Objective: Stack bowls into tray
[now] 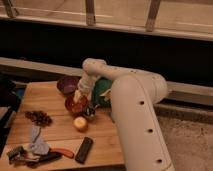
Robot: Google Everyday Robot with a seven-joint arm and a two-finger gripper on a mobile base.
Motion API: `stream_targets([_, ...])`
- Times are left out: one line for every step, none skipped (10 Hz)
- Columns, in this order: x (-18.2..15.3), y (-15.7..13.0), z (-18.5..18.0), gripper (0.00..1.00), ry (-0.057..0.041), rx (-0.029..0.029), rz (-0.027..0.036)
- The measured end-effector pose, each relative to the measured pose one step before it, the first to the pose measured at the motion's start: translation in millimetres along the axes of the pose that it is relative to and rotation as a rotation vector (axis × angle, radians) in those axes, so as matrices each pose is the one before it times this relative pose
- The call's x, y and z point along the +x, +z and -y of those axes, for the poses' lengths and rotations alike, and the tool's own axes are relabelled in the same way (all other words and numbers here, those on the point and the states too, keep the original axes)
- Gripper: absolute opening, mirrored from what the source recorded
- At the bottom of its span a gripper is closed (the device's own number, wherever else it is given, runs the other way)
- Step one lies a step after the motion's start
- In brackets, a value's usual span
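Note:
The dull purple bowl (66, 84) sits on the wooden table (55, 131) at its far side. The orange-red bowl (75, 106) sits just in front of it, to the right. My gripper (78, 96) hangs from the white arm and is down at the far rim of the orange-red bowl, between the two bowls. The green tray (102, 89) lies to the right of the bowls, mostly hidden behind my arm.
A tiny metal cup (90, 113) stands right of the orange-red bowl. A yellow round fruit (80, 123), a black remote-like bar (83, 149), dark grapes (39, 118), and a cloth with tools (35, 149) lie nearer the front. A dark ledge runs behind the table.

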Motion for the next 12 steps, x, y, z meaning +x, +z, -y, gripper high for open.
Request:
stream_targets([-1.01,1.49,-1.7,0.25,-0.00298,-0.00842,0.00046])
stream_targets([-0.71,2.21,-2.02,0.13,-0.00476,-0.01033,-0.00678])
stream_targets([-0.95,1.12,-1.27,0.06,-0.0018,-0.0053,-0.0022])
stream_targets([0.53,-0.45,-0.57,0.0,0.00128,-0.00769,-0.00998])
stream_targets([-1.26,-4.0,-0.52,0.0,0.00542,-0.00871,-0.01047])
stream_targets([-5.13,-10.54,-2.4,0.0,0.00753,-0.0146,-0.01359])
stream_targets([-3.7,-9.59,-3.34,0.0,0.0043,-0.00343,-0.00867])
stream_targets([-7.3,-14.94,-5.9,0.0,0.00144,0.0054,-0.00346])
stream_targets([-9.29,-21.31,-6.26,0.0,0.0009,0.01381,0.00699])
stream_targets([-8.22,-20.79,-3.62,0.0,0.00519,0.01927,0.01112])
stream_targets([-7.92,-16.1,-1.19,0.0,0.00818,0.01864,0.01945])
stream_targets([-12.38,-18.06,-2.59,0.0,0.01337,0.02642,0.03978])
